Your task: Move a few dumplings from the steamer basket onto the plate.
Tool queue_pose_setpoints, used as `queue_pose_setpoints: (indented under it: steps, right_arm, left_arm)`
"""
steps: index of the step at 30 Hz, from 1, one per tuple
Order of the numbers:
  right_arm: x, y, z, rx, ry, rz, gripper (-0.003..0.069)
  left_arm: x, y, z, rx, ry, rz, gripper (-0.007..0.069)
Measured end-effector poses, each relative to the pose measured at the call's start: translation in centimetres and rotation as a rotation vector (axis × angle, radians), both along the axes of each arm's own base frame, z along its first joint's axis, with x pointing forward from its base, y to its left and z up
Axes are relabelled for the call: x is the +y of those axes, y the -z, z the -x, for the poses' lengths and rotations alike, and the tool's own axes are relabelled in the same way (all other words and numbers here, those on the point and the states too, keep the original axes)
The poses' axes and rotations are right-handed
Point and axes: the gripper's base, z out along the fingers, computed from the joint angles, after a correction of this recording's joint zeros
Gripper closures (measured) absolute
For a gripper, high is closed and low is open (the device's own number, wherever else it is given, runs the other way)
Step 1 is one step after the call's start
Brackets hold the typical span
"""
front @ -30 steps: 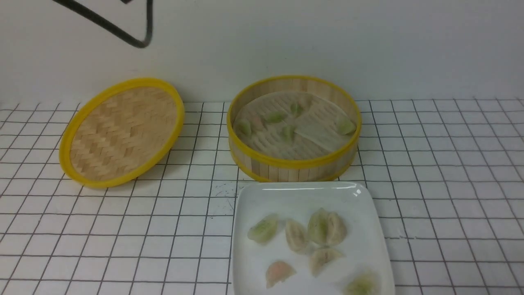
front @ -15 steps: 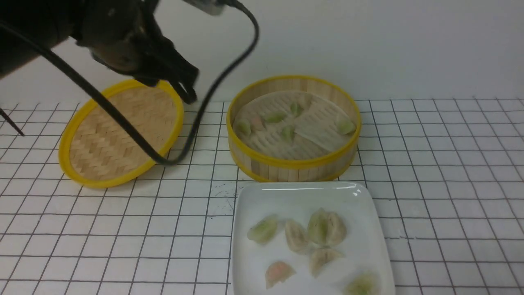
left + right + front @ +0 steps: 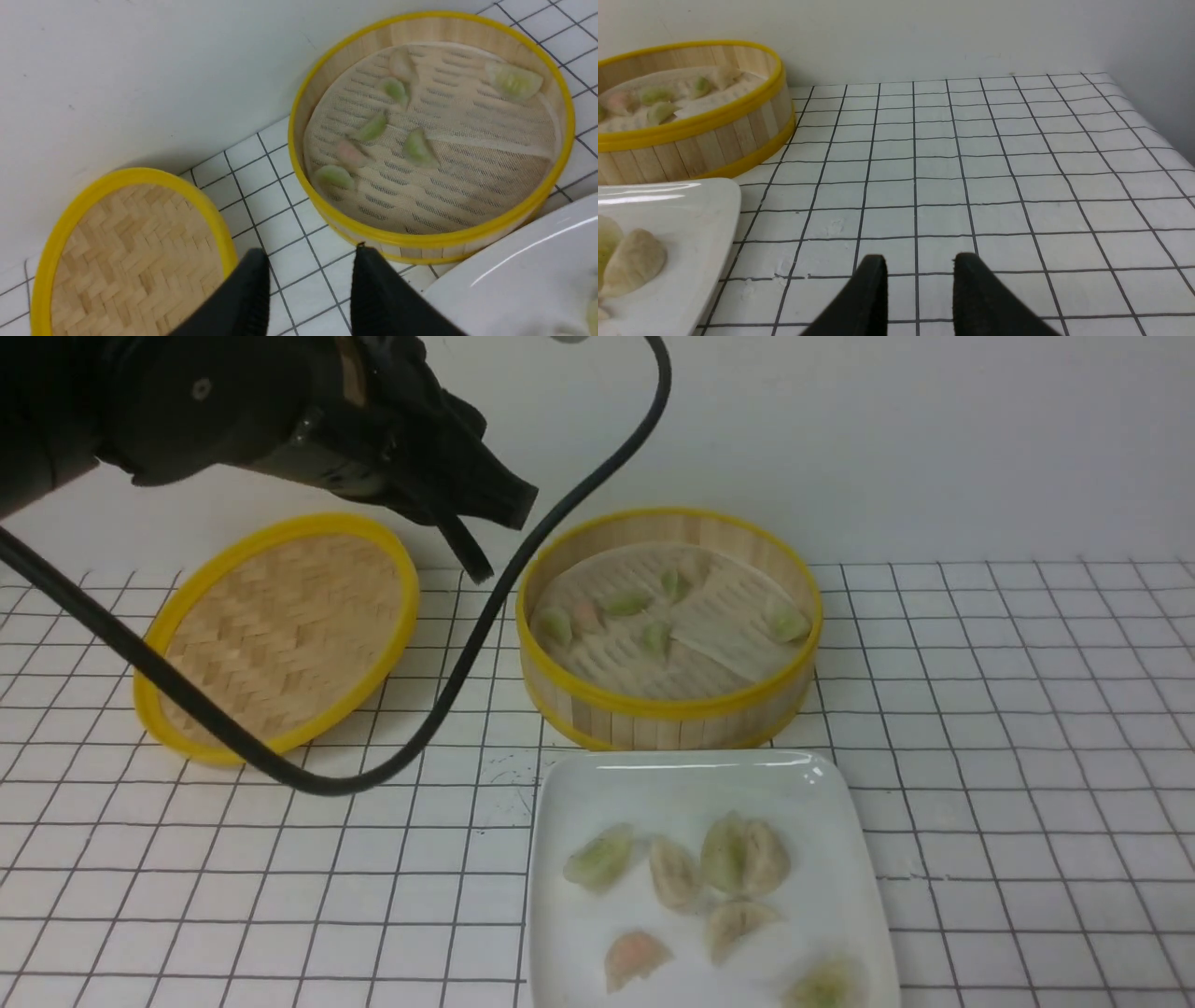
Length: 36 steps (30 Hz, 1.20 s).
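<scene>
Soft, even, bright light fills every view, with low contrast. In the front view the left gripper (image 3: 499, 543) and its arm (image 3: 187, 401) show as a near-black, slightly smeared mass with little detail. Beside the gripper, the woven lid (image 3: 131, 252) casts a faint grey shadow on the wall (image 3: 117, 70). Beyond it, the dumplings (image 3: 373, 128) in the steamer basket (image 3: 434, 239) look slightly blurred. A white glare streak runs along the plate (image 3: 700, 767) rim. The gripper's fingers (image 3: 252, 298) are out of focus.

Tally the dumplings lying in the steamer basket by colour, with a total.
Green dumplings: 5
Pink dumpling: 1
Beige dumpling: 1
Total in the steamer basket: 7
</scene>
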Motion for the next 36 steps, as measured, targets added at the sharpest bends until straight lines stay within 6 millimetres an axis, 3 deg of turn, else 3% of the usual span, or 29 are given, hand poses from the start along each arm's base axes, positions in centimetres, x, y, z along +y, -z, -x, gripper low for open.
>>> queue_pose_setpoints:
  steps: [5, 9, 13, 21, 26, 31, 36]
  right_arm:
    - [0.0, 0.0, 0.0, 0.000, 0.000, 0.000, 0.0467]
    - [0.0, 0.0, 0.0, 0.000, 0.000, 0.000, 0.0467]
    - [0.0, 0.0, 0.0, 0.000, 0.000, 0.000, 0.0467]
    - [0.0, 0.0, 0.0, 0.000, 0.000, 0.000, 0.0467]
    - [0.0, 0.0, 0.0, 0.000, 0.000, 0.000, 0.0467]
    - [0.0, 0.0, 0.0, 0.000, 0.000, 0.000, 0.0467]
    - [0.0, 0.0, 0.0, 0.000, 0.000, 0.000, 0.0467]
  left_arm:
    - [0.5, 0.4, 0.2, 0.044, -0.019, -0.059, 0.0400]
    - [1.7, 0.7, 1.4, 0.171, -0.151, -0.054, 0.0400]
    - [2.8, -0.4, 2.2, 0.132, -0.203, -0.080, 0.0400]
    - [3.8, -1.4, 1.9, 0.030, -0.271, -0.125, 0.0400]
    - [5.8, -1.6, 3.3, 0.102, -0.465, -0.158, 0.0400]
    - [7.0, -2.9, 4.6, 0.064, -0.530, -0.132, 0.0400]
    - [9.6, -5.9, 6.7, -0.055, -0.539, -0.026, 0.0400]
